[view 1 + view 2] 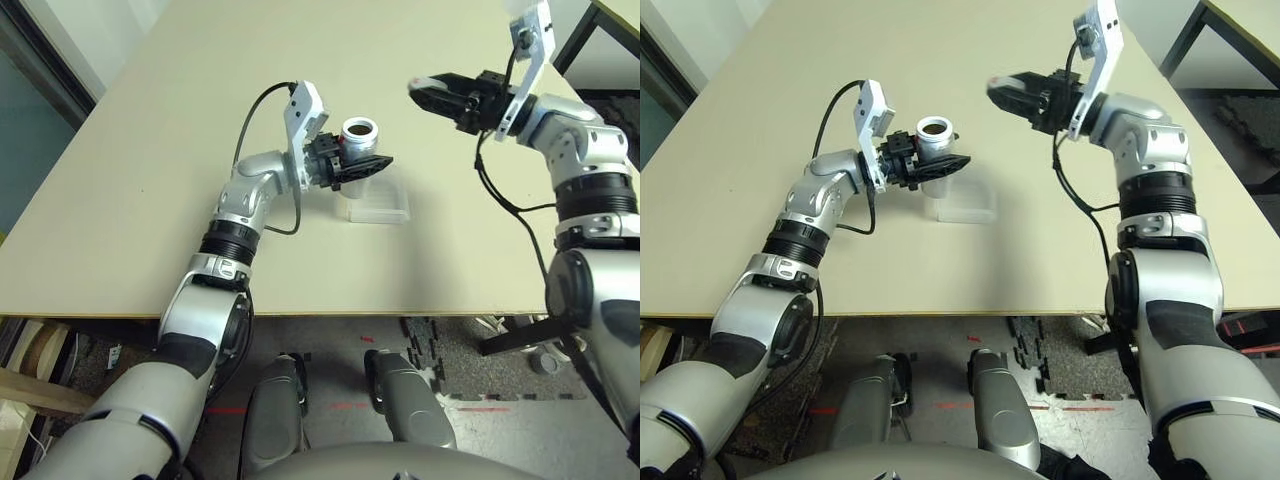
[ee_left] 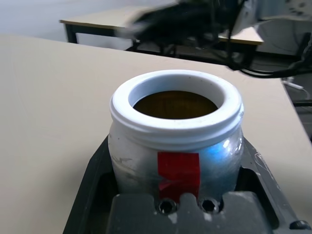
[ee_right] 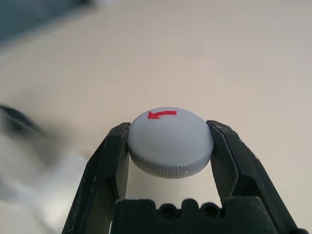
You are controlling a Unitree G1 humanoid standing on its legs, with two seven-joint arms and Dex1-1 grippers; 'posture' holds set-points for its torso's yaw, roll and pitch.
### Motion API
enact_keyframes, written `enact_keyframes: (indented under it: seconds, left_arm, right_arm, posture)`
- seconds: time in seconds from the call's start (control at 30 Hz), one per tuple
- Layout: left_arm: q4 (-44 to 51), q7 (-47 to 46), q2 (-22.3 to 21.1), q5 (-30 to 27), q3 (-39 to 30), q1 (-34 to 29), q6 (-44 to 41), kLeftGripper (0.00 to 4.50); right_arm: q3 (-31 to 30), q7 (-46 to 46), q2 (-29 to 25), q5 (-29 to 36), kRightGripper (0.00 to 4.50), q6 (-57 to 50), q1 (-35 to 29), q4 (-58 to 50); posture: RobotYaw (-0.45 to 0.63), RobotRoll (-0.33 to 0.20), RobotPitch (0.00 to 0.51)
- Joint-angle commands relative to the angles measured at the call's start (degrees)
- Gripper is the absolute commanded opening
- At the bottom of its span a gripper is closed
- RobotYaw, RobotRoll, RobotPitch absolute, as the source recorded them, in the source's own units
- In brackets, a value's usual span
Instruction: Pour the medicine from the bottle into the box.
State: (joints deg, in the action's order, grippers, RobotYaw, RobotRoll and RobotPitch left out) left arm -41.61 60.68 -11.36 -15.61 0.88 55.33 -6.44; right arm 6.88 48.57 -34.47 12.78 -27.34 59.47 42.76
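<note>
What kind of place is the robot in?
Probably a robot lab or workshop: it has a big bare-topped table, another table behind, and dark foam-like mats with red marks on the floor.

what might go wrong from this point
The bottle is open in the left jaws, so an early tilt might spill medicine outside the box. That box is clear and partly behind the bottle, so the pour may be misaimed. The lid, pinched only by its rim in the right jaws, might slip.
</note>
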Motion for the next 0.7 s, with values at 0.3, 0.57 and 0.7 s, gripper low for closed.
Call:
enact_keyframes:
  seconds: [0.3, 0.57, 0.7]
  left_arm:
    - [-4.67, -1.19, -0.64, 1.20, -1.08, 2.51, 3.87, 2.63]
    - [-6.22, -1.26, -0.55, 1.37, -1.18, 3.15, 4.97, 2.63]
    - [-6.65, -1.24, -0.65, 1.44, -1.19, 3.29, 5.33, 2.63]
  right_arm:
    - [-2.04, -3.43, -3.64, -4.28, 2.59, -1.68, -6.61, -3.19]
    - [-2.23, -3.80, -3.09, -4.83, 2.59, 0.47, -6.10, -1.71]
    - [-2.59, -3.53, -2.87, -5.06, 2.59, 1.47, -5.77, -0.72]
  posture:
    - [-0.31, 0.000, 0.140]
    - [-0.31, 0.000, 0.136]
    - [-0.30, 0.000, 0.134]
